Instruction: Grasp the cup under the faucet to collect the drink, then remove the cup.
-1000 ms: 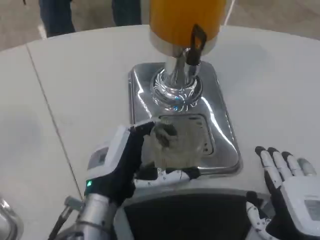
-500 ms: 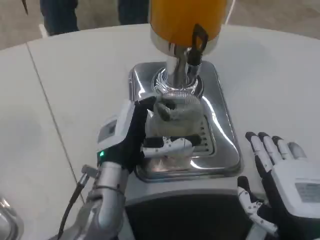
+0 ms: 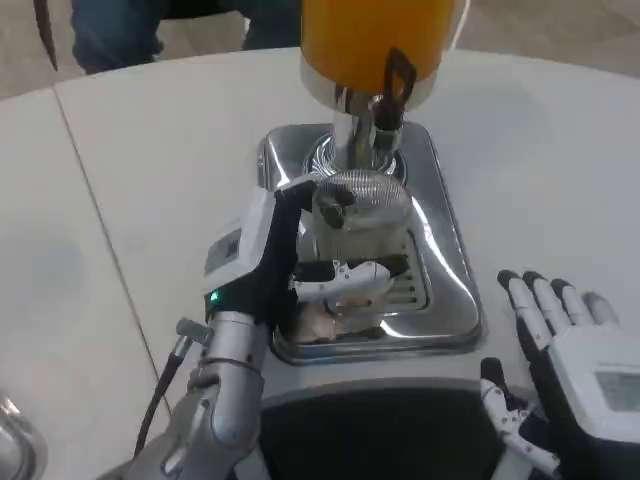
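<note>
Compared with a second ago, we see our left hand [image 3: 270, 265] has carried the clear, ribbed plastic cup [image 3: 360, 215] away from the near edge of the tray and up toward the dispenser, so the cup now stands just below the black-handled chrome faucet [image 3: 388, 95]; half a second ago it was already close, and it has since crept a little further in. The fingers [image 3: 345, 275] of the left hand are wrapped round the cup's lower wall, with the thumb across the cup's near side, and they grip it upright. Our right hand [image 3: 585, 375] has stayed at the near right; its fingers lie spread and apart, pointing away from us, holding nothing, resting on or held above the white worktop [image 3: 130, 200], we cannot tell which. Well to the left of those spread fingers sits the shiny rectangular steel drip tray [image 3: 445, 250], whose slotted grate shows just beyond the left fingers, on their right side. Above the gripping fingers rises the orange drink dispenser tank [image 3: 370, 35] on its chrome stem. Counting, we find one cup, one faucet, two trays, one tank and two hands. Whether liquid runs from the faucet we cannot tell.
</note>
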Robot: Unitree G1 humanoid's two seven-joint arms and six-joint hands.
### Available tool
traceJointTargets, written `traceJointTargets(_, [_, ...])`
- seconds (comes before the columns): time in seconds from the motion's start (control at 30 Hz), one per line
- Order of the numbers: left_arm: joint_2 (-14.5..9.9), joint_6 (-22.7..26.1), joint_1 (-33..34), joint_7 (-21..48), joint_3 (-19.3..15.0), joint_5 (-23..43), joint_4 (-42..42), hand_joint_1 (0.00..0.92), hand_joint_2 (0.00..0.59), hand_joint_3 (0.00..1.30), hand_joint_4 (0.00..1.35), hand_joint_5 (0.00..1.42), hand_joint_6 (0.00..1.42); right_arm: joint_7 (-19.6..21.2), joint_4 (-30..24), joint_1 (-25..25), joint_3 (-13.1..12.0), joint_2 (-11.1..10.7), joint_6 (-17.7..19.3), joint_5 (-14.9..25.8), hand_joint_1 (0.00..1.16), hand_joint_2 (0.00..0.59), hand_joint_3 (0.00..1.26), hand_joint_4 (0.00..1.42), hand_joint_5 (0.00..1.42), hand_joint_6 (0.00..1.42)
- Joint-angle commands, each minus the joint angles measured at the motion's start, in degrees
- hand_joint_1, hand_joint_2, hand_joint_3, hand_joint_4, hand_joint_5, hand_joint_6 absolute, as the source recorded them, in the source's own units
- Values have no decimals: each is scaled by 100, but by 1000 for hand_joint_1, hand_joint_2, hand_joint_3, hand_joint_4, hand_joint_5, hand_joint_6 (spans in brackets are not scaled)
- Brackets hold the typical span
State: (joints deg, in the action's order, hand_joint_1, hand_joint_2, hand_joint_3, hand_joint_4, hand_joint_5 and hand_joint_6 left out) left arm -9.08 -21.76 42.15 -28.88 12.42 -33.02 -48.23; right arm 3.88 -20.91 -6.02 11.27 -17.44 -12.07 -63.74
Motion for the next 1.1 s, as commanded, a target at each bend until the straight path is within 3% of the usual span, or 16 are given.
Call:
traceJointTargets(0.03, [-42,-159,62,-295,159,-126,-4,631,57,1108,1137,1416,1424,-44,-88,-76,11,18,-50,-37,191,586,24,0,0,10])
traceJointTargets(0.1, [-55,-159,62,-324,183,-123,-24,586,71,926,1079,1316,1424,-50,-81,-74,21,22,-53,-27,191,586,24,0,0,12])
traceJointTargets(0.2, [-141,-268,64,-226,251,-95,-102,482,68,538,682,984,1219,-62,-40,-35,14,36,-69,15,190,586,24,0,0,13])
traceJointTargets(0.27, [-168,-287,57,-212,261,-74,-132,443,68,435,580,919,1180,-67,-31,-2,16,33,-67,20,190,586,24,0,0,14])
traceJointTargets(0.4, [-212,-279,57,-198,235,-30,-191,416,69,338,440,825,1124,-111,8,59,24,50,-82,47,189,586,24,0,0,15])
traceJointTargets(0.67, [-252,-297,-16,-222,212,-5,-175,407,66,273,344,745,1027,-149,-44,79,2,57,-75,54,189,586,24,0,0,16])
traceJointTargets(0.9, [-294,-276,-82,-286,255,-81,-153,407,61,195,235,607,856,-167,-52,45,-18,88,-96,94,188,586,24,0,0,25])
traceJointTargets(1.1, [-328,-270,-124,-314,313,-135,-104,407,60,75,8,330,388,-126,-5,57,3,107,-83,87,187,586,24,0,0,30])
